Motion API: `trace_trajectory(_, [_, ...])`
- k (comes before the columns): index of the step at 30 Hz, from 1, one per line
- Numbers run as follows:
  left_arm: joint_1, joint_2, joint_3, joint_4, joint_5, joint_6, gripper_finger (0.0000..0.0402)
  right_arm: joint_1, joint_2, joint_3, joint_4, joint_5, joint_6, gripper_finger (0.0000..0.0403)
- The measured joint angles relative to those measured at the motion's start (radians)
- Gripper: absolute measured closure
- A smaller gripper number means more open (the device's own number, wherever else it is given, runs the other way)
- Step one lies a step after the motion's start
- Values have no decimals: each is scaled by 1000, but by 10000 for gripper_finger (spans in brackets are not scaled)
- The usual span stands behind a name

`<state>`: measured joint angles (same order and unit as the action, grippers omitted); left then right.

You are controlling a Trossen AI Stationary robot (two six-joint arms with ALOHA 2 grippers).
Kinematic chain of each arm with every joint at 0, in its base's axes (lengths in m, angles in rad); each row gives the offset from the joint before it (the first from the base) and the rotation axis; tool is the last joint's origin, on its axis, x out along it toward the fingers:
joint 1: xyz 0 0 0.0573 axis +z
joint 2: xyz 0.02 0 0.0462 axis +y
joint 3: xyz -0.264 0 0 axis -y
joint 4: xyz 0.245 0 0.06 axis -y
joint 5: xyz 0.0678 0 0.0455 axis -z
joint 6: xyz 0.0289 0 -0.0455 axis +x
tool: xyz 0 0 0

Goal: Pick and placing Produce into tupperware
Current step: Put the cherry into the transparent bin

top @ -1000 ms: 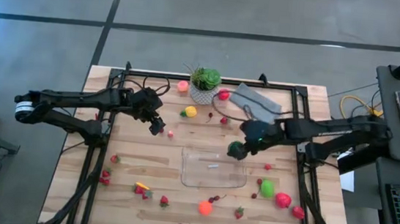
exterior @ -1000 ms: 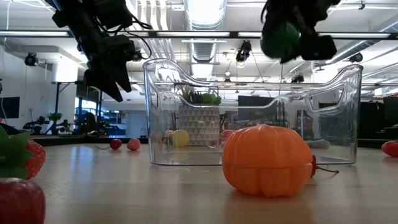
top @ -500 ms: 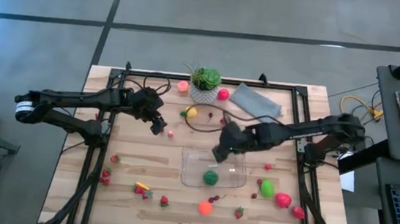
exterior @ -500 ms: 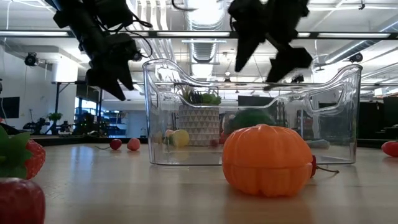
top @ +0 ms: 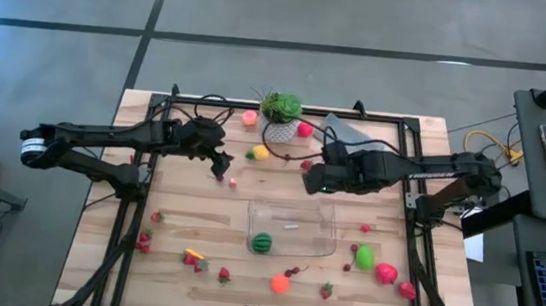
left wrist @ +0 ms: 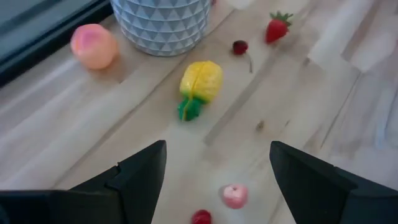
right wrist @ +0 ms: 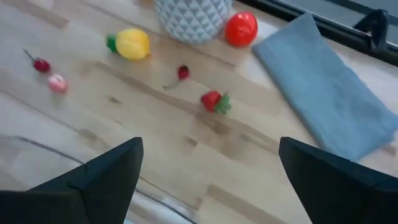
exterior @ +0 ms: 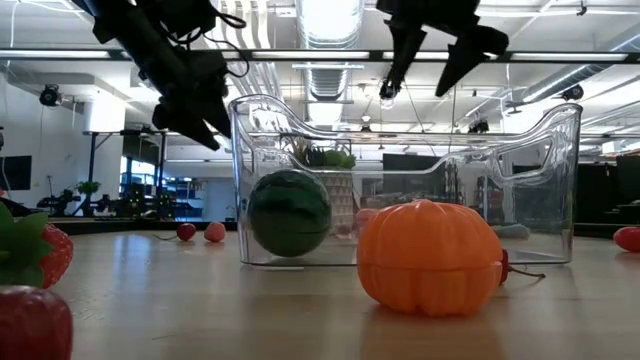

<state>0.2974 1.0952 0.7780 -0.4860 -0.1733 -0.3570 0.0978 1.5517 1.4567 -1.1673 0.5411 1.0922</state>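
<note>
Left tool [top: 220, 165]: fingers apart, empty; hangs above the desk left of the tupperware, over a small pink piece [left wrist: 234, 195].
Yellow fruit [top: 259, 153]: on the desk just beside the potted plant's white pot, green end toward the left tool.
Potted plant [top: 280, 111]: upright at the far middle of the desk.
Tupperware [top: 322, 218]: clear, deep, at mid-desk between the arms.
Striped green melon [top: 261, 242]: inside the tupperware, at its near left corner.
Orange fruit [exterior: 430, 257]: on the desk, just in front of the tupperware.
Right tool [top: 313, 180]: fingers wide apart, empty; raised above the tupperware's far edge.
Grey cloth [right wrist: 324, 87]: flat on the desk, right of the pot.
Remaining produce: strawberries, cherries, a green piece [top: 364, 256] and a red piece [top: 386, 273], scattered on the desk [top: 176, 219] outside the tupperware.
</note>
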Motion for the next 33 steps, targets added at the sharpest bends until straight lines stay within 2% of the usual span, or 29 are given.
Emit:
trace_trajectory(5, [-5, 0, 0, -215, -154, 168, 130, -29, -5, -17, -5, -124, -66, 35])
trace_trajectory(7, [-5, 0, 0, -272, -149, 218, 130, -31, -5, -31, -5, -143, -106, 34])
trace_trajectory(9, [-6, 0, -1, -280, -102, 275, 130, -30, -7, -51, -3, -148, -136, 34])
trace_trajectory(13, [-12, 14, -53, -161, 140, 464, 130, -29, -20, -110, -1, -158, -159, 34])
trace_trajectory(15, [-21, 33, -96, -95, 181, 511, 130, -29, -30, -150, 3, -158, -159, 34])
trace_trajectory(19, [-24, 93, -153, -37, 164, 528, 130, -28, -53, -220, 17, -159, -146, 34])
trace_trajectory(27, [-24, 227, -156, 41, 139, 529, 130, -28, -111, -311, 135, -159, -131, 34])
trace_trajectory(33, [-24, 308, -152, 61, 144, 519, 130, -27, -146, -363, 151, -160, -97, 34])
